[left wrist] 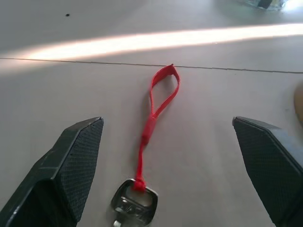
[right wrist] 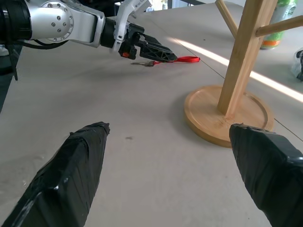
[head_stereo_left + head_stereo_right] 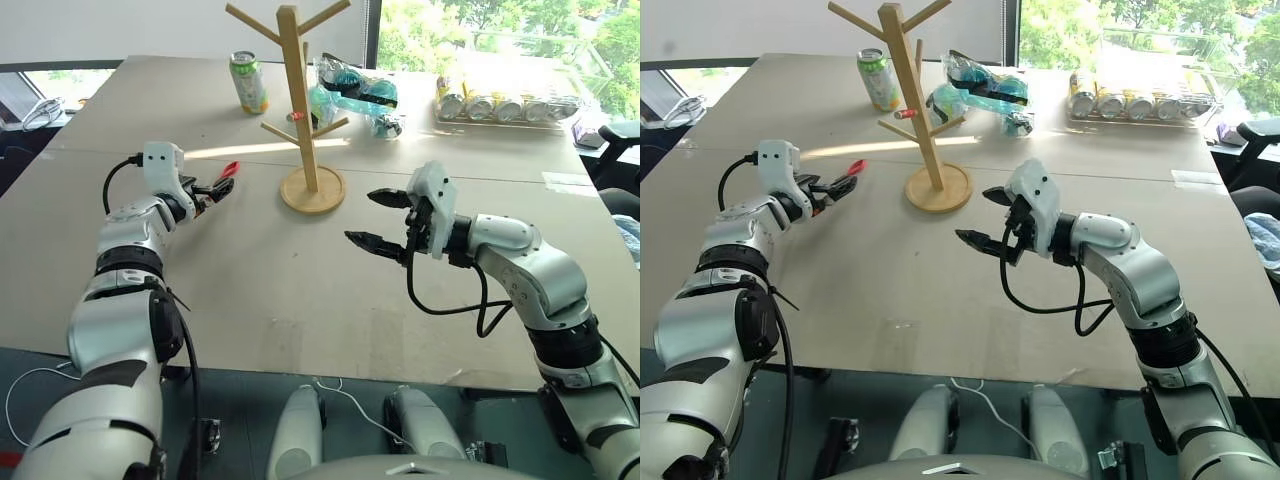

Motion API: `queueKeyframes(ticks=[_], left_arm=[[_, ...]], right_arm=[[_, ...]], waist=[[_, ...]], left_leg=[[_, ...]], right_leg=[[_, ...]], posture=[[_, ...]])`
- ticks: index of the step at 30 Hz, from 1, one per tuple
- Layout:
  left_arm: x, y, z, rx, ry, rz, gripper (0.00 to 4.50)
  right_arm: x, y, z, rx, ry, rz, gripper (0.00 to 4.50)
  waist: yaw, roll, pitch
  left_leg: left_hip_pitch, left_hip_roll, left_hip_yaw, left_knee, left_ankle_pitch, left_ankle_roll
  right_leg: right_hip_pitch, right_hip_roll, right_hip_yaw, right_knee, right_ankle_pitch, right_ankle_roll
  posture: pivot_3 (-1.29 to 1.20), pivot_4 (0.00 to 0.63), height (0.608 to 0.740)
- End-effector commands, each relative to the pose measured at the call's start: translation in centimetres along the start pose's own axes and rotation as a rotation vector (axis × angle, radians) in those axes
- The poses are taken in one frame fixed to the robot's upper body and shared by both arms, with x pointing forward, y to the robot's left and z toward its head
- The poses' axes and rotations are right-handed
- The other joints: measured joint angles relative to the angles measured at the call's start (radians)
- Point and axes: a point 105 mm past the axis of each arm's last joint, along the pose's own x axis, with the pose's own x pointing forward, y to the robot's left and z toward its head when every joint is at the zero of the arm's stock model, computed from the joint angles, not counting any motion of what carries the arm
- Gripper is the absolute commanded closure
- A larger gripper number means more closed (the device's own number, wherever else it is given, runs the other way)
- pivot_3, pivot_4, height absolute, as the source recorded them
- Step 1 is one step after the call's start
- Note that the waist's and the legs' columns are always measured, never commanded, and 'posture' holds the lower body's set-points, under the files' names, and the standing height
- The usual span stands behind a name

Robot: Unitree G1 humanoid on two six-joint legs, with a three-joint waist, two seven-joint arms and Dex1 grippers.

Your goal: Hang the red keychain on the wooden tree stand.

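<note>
A green drink can [image 3: 248, 81], crumpled plastic bags [image 3: 352, 92] and a tray of cans [image 3: 505, 106] sit behind the wooden tree stand [image 3: 304, 110]. At its 9 o'clock the red keychain [image 1: 156, 110] lies flat on the tabletop [image 3: 300, 280], loop pointing away and metal ring nearest the left end effector [image 3: 215, 189], whose fingers stand wide either side. The right end effector [image 3: 378, 219] is wide, empty.

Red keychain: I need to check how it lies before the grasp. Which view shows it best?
The left wrist view: the whole red keychain lies flat between the open left gripper fingers, metal ring nearest. Head views show just its red tip.
</note>
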Motion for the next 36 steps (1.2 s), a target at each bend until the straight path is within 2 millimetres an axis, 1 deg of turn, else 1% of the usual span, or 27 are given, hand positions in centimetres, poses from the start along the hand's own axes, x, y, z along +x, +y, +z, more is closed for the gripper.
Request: queueKeyframes(ticks=[1,6,10,15,19,20,21,22,25,29,36], left_arm=[[0.1,0.1,0.9,0.062,-0.010,0.025,0.00],[0.7,-0.5,0.4,0.093,0.023,0.043,0.00],[0.8,-0.2,0.3,0.066,0.026,0.084,0.00],[0.8,-0.2,0.7,0.020,0.004,0.092,0.00],[0.9,-0.3,1.2,0.018,-0.010,0.096,0.00],[0.9,-0.3,1.3,0.017,-0.013,0.098,0.51],[1.0,-0.3,1.3,0.017,-0.014,0.101,0.83],[1.0,-0.3,1.3,0.017,-0.013,0.104,1.27],[1.0,-0.3,1.2,0.017,-0.005,0.112,2.75],[1.1,-0.3,0.8,0.013,0.007,0.119,4.48],[1.2,-0.4,0.7,0.002,0.005,0.126,4.48]], right_arm=[[-1.0,-0.1,1.5,-0.020,-0.044,-0.029,0.13],[-1.7,-0.4,1.7,-0.014,-0.034,-0.060,0.13],[-2.0,-0.6,1.9,-0.011,-0.032,-0.085,0.13],[-2.2,-0.5,2.0,-0.004,-0.031,-0.101,0.13],[-2.3,-0.5,2.1,-0.002,-0.032,-0.106,0.13],[-2.3,-0.4,2.1,-0.001,-0.032,-0.107,0.00],[-2.3,-0.5,2.2,-0.001,-0.033,-0.108,0.00],[-2.3,-0.5,2.2,0.000,-0.034,-0.110,0.00],[-2.2,-0.6,2.3,0.001,-0.036,-0.113,0.00],[-2.3,-0.6,2.4,0.000,-0.038,-0.117,0.00],[-2.5,-0.8,2.4,0.000,-0.037,-0.132,0.00]], waist=[[-0.005,0.000,0.000],[-0.006,0.000,0.000],[-0.005,0.000,0.000],[-0.005,0.000,0.000],[-0.005,0.000,0.000],[-0.005,0.000,0.000],[-0.005,0.000,0.000],[-0.006,0.000,0.000],[-0.005,0.000,0.000],[-0.005,0.000,0.000],[-0.005,0.000,0.000]], left_leg=[[0.000,0.000,0.000,0.000,0.000,0.000],[0.000,0.000,0.000,0.000,0.000,0.000],[0.000,0.000,0.000,0.000,0.000,0.000],[0.000,0.000,0.000,0.000,0.000,0.000],[0.000,0.000,0.000,0.000,0.000,0.000],[0.000,0.000,0.000,0.000,0.000,0.000],[0.000,0.000,0.000,0.000,0.000,0.000],[0.000,0.000,0.000,0.000,0.000,0.000],[0.000,0.000,0.000,0.000,0.000,0.000],[0.000,0.000,0.000,0.000,0.000,0.000],[0.000,0.000,0.000,0.000,0.000,0.000]], right_leg=[[0.000,0.000,0.000,0.000,0.000,0.000],[0.000,0.000,0.000,0.001,0.000,0.000],[0.000,0.000,0.000,0.000,0.000,0.000],[0.000,0.000,0.000,0.000,0.000,0.000],[0.000,0.000,0.000,0.000,0.000,0.000],[0.000,0.000,0.000,0.000,0.000,0.000],[0.000,0.000,0.000,0.000,0.000,0.000],[0.000,0.000,0.000,0.000,0.000,0.000],[0.000,0.000,0.000,0.000,0.000,0.000],[0.000,0.000,0.000,0.000,0.000,0.000],[0.000,0.000,0.000,0.000,0.000,0.000]], posture=[[0.00,0.150,0.732],[0.00,0.150,0.732],[0.00,0.150,0.732],[0.00,0.150,0.732],[0.00,0.150,0.732],[0.00,0.150,0.732],[0.00,0.150,0.732],[0.00,0.150,0.732],[0.00,0.150,0.732],[0.00,0.150,0.732],[0.00,0.150,0.732]])
